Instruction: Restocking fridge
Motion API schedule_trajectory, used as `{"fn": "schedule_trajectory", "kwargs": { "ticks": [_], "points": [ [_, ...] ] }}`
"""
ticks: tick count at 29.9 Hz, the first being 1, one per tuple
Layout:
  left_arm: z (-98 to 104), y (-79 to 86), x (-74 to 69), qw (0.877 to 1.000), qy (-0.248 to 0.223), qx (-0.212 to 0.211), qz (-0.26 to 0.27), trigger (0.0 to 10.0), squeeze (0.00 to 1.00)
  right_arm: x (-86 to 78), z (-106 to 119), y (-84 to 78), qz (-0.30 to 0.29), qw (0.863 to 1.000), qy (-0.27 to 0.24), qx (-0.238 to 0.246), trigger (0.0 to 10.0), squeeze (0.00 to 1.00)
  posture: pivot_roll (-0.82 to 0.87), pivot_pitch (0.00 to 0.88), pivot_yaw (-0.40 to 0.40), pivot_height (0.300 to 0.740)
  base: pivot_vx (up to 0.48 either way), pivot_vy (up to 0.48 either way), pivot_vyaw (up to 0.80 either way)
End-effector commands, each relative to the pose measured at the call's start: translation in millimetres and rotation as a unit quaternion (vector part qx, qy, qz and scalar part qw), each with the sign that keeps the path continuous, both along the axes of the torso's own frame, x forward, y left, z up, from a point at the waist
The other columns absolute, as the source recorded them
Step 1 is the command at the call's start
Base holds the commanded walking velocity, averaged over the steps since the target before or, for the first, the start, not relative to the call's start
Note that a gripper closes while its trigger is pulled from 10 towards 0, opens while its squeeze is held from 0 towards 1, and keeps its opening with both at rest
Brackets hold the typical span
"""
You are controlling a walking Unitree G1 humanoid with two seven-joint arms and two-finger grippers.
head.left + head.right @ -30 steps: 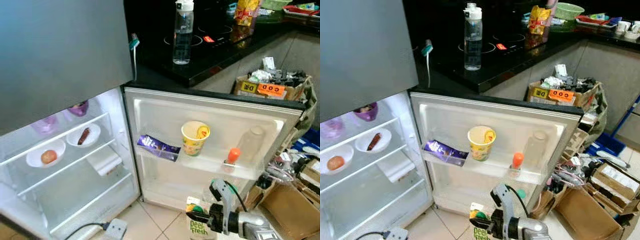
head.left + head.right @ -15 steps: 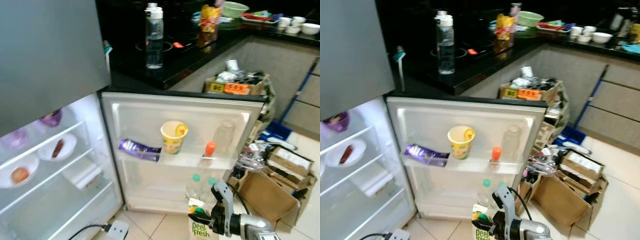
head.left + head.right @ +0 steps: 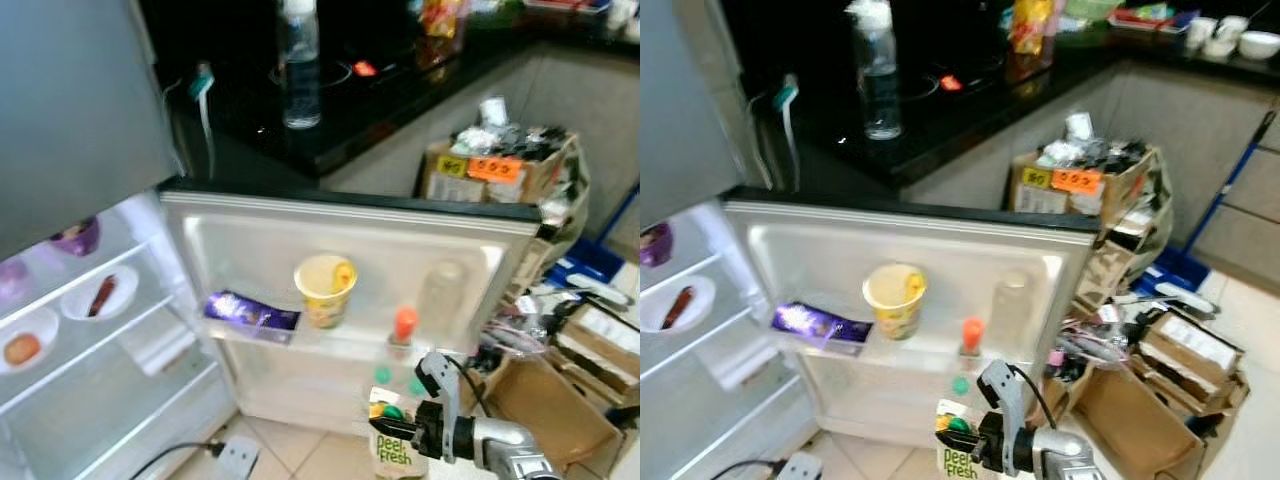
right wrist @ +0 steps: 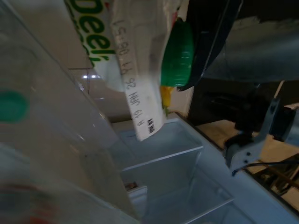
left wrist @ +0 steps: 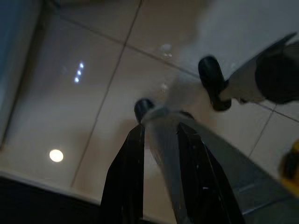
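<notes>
green-capped juice carton (image 3: 396, 452) — clamped in right gripper (image 3: 410, 437), beside fridge door (image 3: 350, 270)

Camera swung over the last sec: whole scene slid sideways and back, so fridge door (image 3: 350, 290) and shelves only look shifted, not moved themselves. Real change is the right claw (image 3: 408, 440) w/ the juice carton (image 3: 397, 447): a sec ago it sat low, under the door's upper shelf, below the yellow cup (image 3: 325, 288). Now carton is higher vs the door, its green cap (image 3: 393, 411) just beside the green bottle caps (image 3: 384, 375) in the lower door shelf, below the orange-capped bottle (image 3: 404, 325). Carton is closer to the door than before, still gripped at the top.
</notes>
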State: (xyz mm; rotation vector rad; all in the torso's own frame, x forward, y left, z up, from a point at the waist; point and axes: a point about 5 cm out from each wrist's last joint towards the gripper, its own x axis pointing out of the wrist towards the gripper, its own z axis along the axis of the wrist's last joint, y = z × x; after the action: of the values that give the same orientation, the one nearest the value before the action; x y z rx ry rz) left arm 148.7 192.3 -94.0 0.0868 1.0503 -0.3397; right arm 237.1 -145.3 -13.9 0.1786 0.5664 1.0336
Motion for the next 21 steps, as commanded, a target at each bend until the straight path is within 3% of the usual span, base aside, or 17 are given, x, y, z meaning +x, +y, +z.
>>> {"fn": "schedule_trajectory", "kwargs": {
  "ticks": [1,14,21],
  "points": [
    [-4.3,3.5,-12.2,1.000,0.021,0.006,0.005,10.0,0.00,0.2,1.0,5.1,0.009,1.000,-0.001,0.005,10.0,0.00,-0.07,0.000,-0.023,0.740,0.000,0.000,0.00],
    [-4.8,1.3,-12.9,1.000,0.021,0.002,0.004,10.0,0.00,-1.5,6.6,19.1,0.055,0.998,-0.008,0.031,10.0,0.00,-0.07,0.000,-0.026,0.740,0.000,0.000,0.00],
    [-4.9,1.5,-13.4,1.000,0.019,0.003,0.008,10.0,0.00,-10.5,15.4,28.3,0.129,0.989,0.005,0.077,10.0,0.00,-0.07,0.000,-0.027,0.740,0.000,0.000,0.76]
  ]
}}
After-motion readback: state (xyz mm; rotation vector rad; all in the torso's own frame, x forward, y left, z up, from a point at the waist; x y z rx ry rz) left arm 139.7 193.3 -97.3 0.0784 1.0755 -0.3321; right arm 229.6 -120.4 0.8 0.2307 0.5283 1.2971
